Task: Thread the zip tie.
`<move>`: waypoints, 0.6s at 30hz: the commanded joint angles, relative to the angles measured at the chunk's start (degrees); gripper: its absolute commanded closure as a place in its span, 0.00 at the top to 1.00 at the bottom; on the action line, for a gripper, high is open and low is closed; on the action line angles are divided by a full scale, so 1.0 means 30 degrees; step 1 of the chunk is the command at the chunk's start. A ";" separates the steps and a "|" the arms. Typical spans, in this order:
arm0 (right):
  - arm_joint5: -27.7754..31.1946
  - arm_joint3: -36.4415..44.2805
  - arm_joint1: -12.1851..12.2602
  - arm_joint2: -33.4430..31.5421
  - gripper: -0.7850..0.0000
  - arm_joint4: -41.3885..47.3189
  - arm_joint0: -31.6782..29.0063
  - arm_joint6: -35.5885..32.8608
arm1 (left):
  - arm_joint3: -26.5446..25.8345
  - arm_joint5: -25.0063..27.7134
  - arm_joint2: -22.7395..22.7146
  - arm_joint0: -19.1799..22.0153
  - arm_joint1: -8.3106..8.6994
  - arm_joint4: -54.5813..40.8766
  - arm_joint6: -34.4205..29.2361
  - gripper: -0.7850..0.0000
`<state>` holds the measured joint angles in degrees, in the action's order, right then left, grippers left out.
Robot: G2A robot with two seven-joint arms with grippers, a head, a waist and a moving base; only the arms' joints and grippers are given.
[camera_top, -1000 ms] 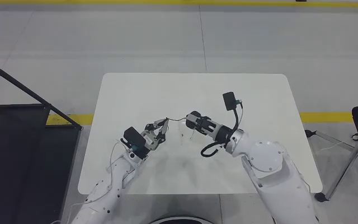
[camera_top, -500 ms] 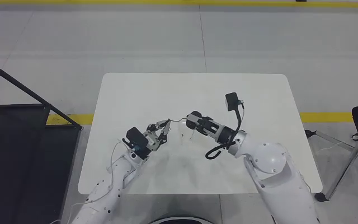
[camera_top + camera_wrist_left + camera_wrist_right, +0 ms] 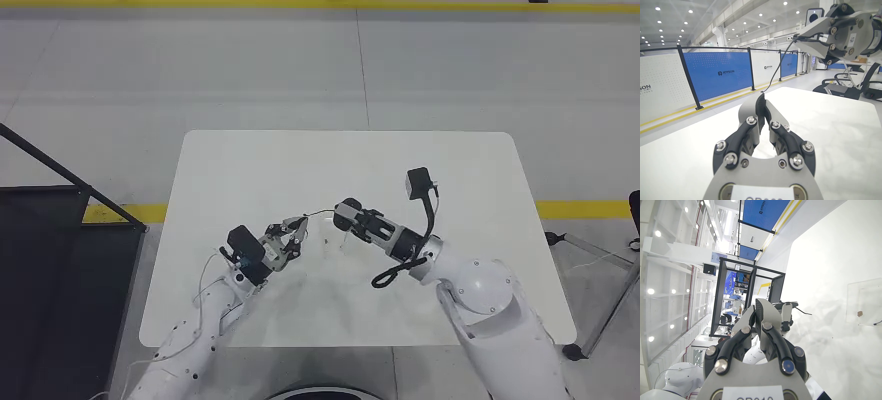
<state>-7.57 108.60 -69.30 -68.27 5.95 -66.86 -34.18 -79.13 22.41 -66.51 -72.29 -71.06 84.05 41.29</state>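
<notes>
Zip tie (image 3: 776, 70) is seen as thin black plastic, smooth with a dull sheen. On the left gripper (image 3: 762, 103) and right gripper (image 3: 758, 308), finger shells (image 3: 746, 108) are read as matt grey metal, links (image 3: 789, 138) as smooth black plastic, screws (image 3: 750, 119) as polished bright metal, and pads (image 3: 760, 107) as black, ribbed and rubber-like. Table (image 3: 450, 170) top is noted as white, smooth and matt, faintly scuffed grey in places, and a clear sheet (image 3: 865, 300) lying on it is taken for glossy transparent plastic.
</notes>
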 commanded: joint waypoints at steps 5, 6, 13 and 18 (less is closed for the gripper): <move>-0.0060 -0.0043 0.0016 0.0012 0.00 -0.0116 0.0013 -0.0112 | 0.0068 0.0960 0.0003 0.0006 -0.0018 -0.0976 -0.0047 0.00; -0.0169 -0.0042 0.0019 0.0039 0.00 -0.0205 0.0045 -0.0125 | 0.0075 0.1170 -0.0017 0.0012 -0.0019 -0.1191 -0.0074 0.00; -0.0730 -0.0033 0.0006 0.0302 0.00 -0.0688 0.0281 -0.0043 | -0.0025 0.2579 -0.0240 -0.0007 0.0024 -0.2395 -0.0472 0.00; -0.1413 0.0104 -0.0012 0.0686 0.00 -0.1649 0.0415 0.0354 | -0.0201 0.2815 -0.0352 -0.0086 0.0042 -0.2716 -0.0646 0.00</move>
<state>-11.45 108.85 -69.30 -66.47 1.40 -65.68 -33.42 -79.65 30.81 -67.54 -72.50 -70.93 76.02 39.31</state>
